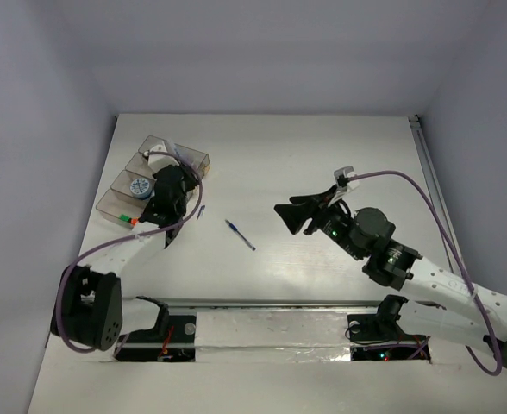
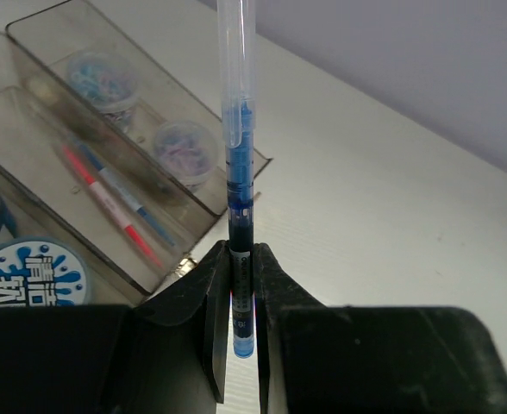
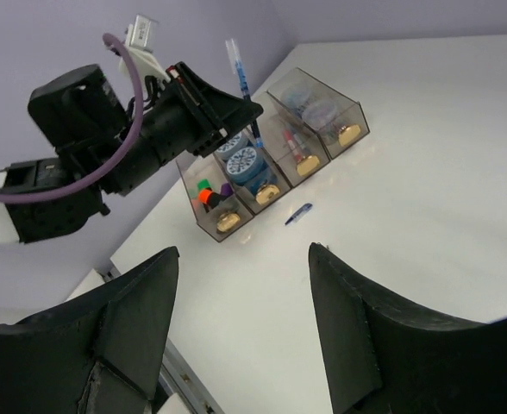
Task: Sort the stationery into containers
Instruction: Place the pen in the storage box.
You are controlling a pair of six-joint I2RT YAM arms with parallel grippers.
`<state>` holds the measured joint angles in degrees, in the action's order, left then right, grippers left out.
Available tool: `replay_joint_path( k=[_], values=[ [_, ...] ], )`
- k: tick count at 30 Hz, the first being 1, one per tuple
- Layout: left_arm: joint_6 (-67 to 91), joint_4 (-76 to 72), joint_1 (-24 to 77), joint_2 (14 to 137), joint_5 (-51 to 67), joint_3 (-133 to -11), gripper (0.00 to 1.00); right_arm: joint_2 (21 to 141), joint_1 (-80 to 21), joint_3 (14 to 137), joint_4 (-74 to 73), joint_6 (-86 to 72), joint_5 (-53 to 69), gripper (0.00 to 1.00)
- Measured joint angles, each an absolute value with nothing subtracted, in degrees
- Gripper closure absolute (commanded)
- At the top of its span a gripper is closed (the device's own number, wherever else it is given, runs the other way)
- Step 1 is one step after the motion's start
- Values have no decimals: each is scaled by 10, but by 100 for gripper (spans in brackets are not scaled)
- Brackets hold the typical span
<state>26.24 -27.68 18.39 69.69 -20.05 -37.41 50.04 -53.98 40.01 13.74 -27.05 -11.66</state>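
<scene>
My left gripper (image 2: 240, 259) is clamped on a slim blue pen (image 2: 239, 147), which stands upright between its fingers. The containers (image 2: 197, 207) sit just left of it. My right gripper (image 3: 242, 254) hangs with jaws wide, holding nothing. A second blue pen (image 1: 240, 234) lies to its left.

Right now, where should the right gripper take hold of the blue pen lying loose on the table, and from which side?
Probably take the blue pen at mid-barrel from straight above, the open right gripper turned across its length: it lies flat, diagonal, nothing touching it.
</scene>
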Motion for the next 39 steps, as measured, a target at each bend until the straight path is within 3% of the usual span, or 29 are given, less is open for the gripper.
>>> replay_joint_path(
  k=[16, 39],
  values=[
    [332, -274, 72, 905, -171, -467, 100, 465, -540, 366, 103, -271, -131, 33],
    [510, -211, 32, 1016, -110, -531, 100, 475, -540, 365, 93, -270, -131, 33]
  ],
)
